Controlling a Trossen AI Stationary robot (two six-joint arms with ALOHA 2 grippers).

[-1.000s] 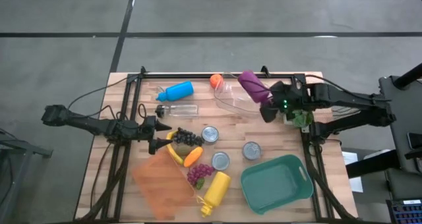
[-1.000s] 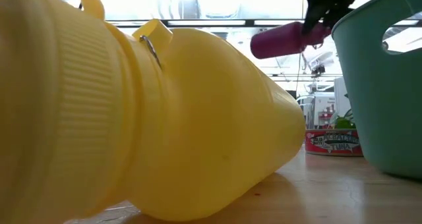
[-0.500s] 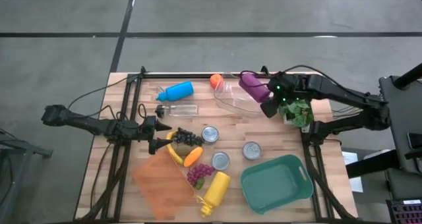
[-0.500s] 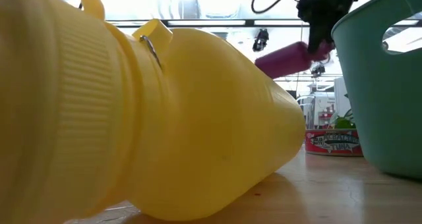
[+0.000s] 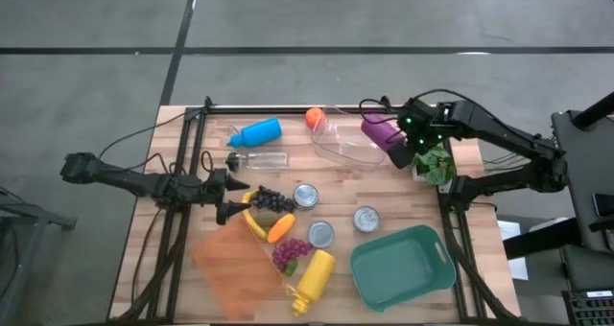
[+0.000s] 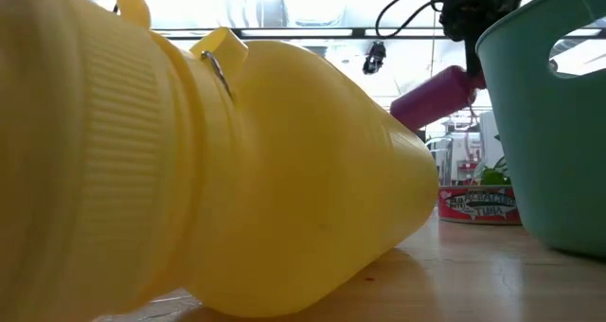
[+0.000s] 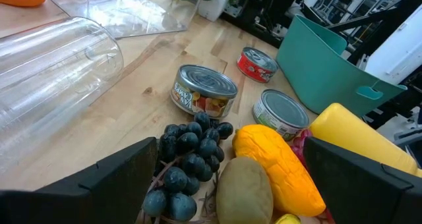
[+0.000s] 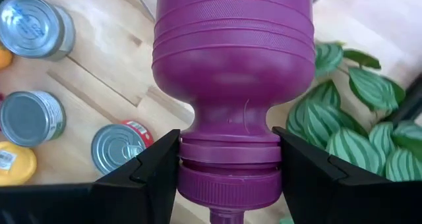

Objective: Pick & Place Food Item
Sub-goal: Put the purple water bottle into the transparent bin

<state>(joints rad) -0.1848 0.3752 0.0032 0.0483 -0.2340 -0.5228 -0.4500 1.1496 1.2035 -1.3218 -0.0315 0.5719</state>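
Right pincer clenched the purple bottle by its neck, lifted above the desk's far edge for carrying; left pincer sat released by the grapes.

Yellow bottle and teal bin both cropped in low view

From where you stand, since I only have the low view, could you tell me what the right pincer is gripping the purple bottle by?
Observer: The right pincer clamps the purple bottle at its neck, just above the cap.
Operator: Thank you. What lies beneath it?
Observer: A clear plastic container and a small potted plant, near the table's far edge.
Operator: And the left pincer?
Observer: The left pincer is open, beside the dark grapes.
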